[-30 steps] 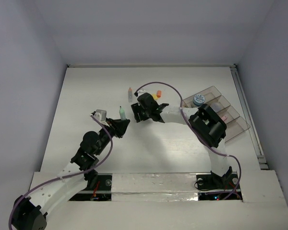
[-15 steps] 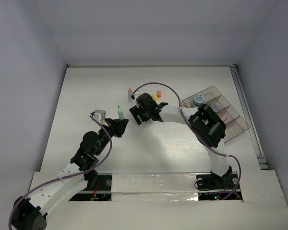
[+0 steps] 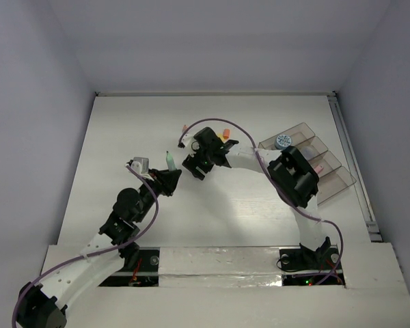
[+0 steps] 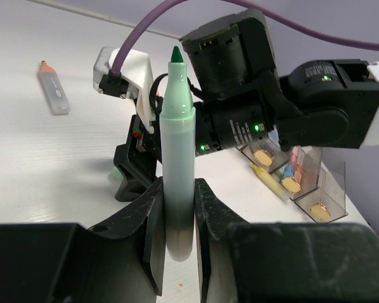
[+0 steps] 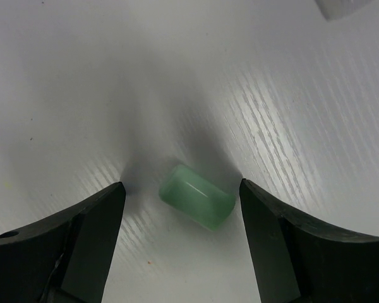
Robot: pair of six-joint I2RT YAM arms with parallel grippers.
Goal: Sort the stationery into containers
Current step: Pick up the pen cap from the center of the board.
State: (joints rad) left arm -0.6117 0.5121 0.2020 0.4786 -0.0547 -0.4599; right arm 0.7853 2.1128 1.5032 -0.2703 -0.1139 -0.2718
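Note:
My left gripper is shut on a pale-green pen and holds it upright with the dark green tip on top; both show in the top view, gripper and pen. My right gripper is open, low over the table, its jaws on either side of a small pale-green cap-like piece without touching it. In the top view it is just right of the pen. The smoky-brown organiser tray stands at the right, holding a blue-white tub and pink items.
A grey marker with an orange cap lies just left of the right wrist, partly behind the cable in the top view. Small orange and yellow pieces lie behind that wrist. The tray's compartments have gold ovals on their front walls.
My right gripper has shifted slightly toward the far left, staying low. My left gripper with the green pen has edged a little left.

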